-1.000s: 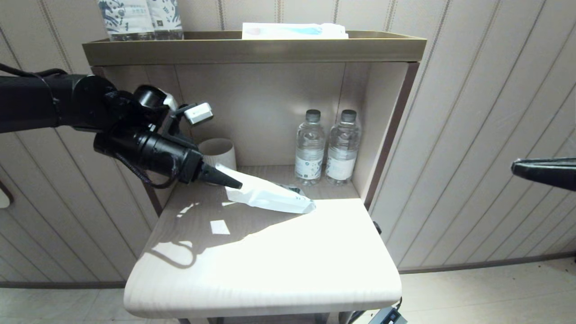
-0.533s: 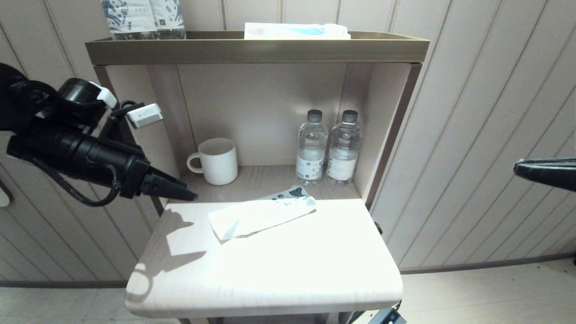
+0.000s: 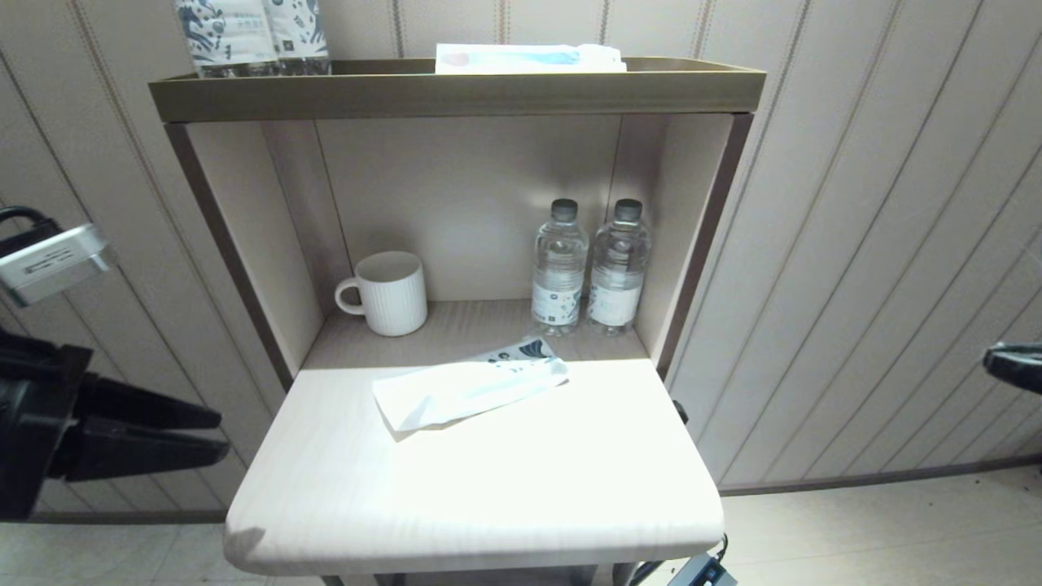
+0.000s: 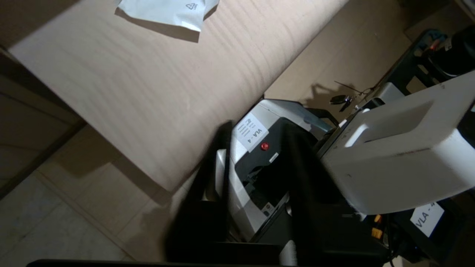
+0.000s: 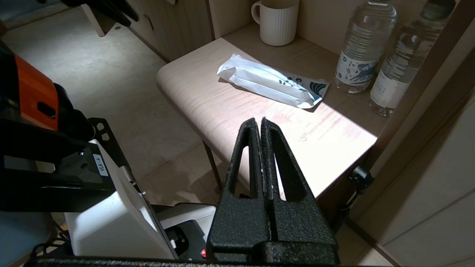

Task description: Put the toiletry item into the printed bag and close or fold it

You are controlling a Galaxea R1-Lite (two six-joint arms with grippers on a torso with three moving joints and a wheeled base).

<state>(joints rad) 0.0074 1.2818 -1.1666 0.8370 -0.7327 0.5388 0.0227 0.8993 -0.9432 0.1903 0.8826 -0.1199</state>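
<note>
The printed bag (image 3: 468,389) lies flat and folded over on the light table (image 3: 488,488), its blue leaf-print end pointing toward the bottles. It also shows in the right wrist view (image 5: 271,81) and at the edge of the left wrist view (image 4: 167,11). The toothbrush is hidden; no loose one lies on the table. My left gripper (image 3: 221,435) hangs open and empty off the table's left side, well apart from the bag. My right gripper (image 3: 997,362) sits parked at the far right; in its wrist view (image 5: 259,120) it is shut on nothing.
A white ribbed mug (image 3: 391,293) and two water bottles (image 3: 560,268) stand in the shelf recess behind the bag. On the top shelf are blue-patterned bottles (image 3: 244,37) and a white and light blue packet (image 3: 529,57). The robot's base (image 4: 259,141) is below the table edge.
My left gripper let go of the bag and drew back left, off the table. The bag dropped flat. My right gripper slid slightly further right.
</note>
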